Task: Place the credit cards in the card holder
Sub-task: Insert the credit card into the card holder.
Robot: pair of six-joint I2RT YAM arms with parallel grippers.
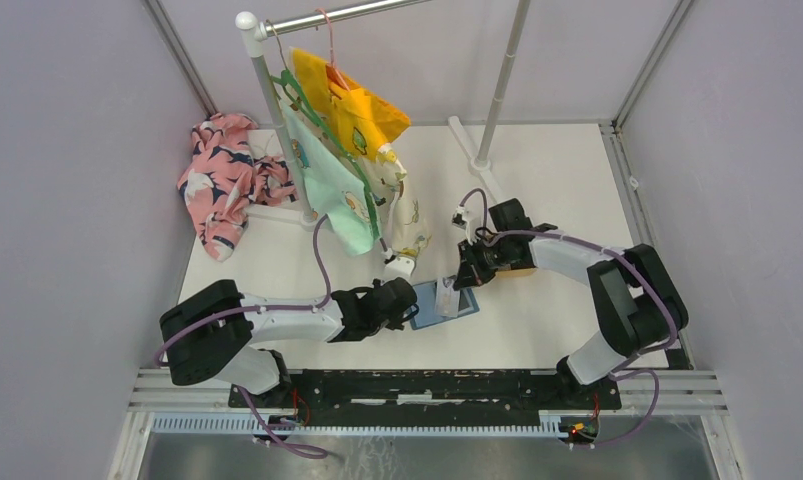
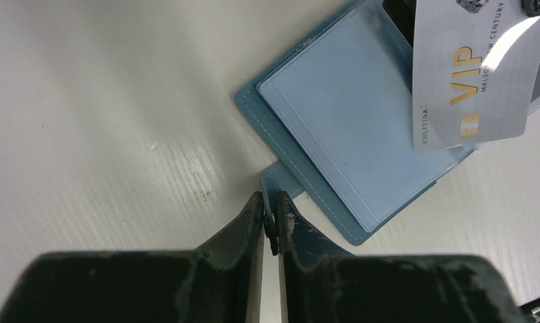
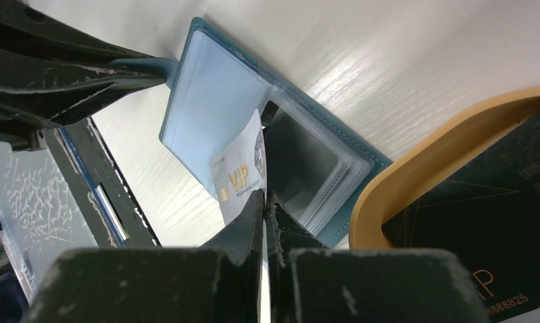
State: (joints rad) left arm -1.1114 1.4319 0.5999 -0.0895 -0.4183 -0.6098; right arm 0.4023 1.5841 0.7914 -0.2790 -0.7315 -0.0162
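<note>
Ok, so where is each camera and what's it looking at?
Top camera: high behind the arms, looking down on the table; both arms show.
Left wrist: on the left arm, looking along the left gripper pinching the card holder by its tab.
Right wrist: on the right arm, looking along the right gripper holding the white VIP card.
Shared: both wrist views show card holder and card.

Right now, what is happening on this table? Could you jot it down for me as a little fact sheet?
card holder: teal-blue, lying open on the white table
left gripper: shut on the card holder's snap tab
right gripper: shut on the silver VIP card, tilted over the open pockets
tan tray: beside the card holder, a dark card in it
behind: hanging clothes on a rack
</note>
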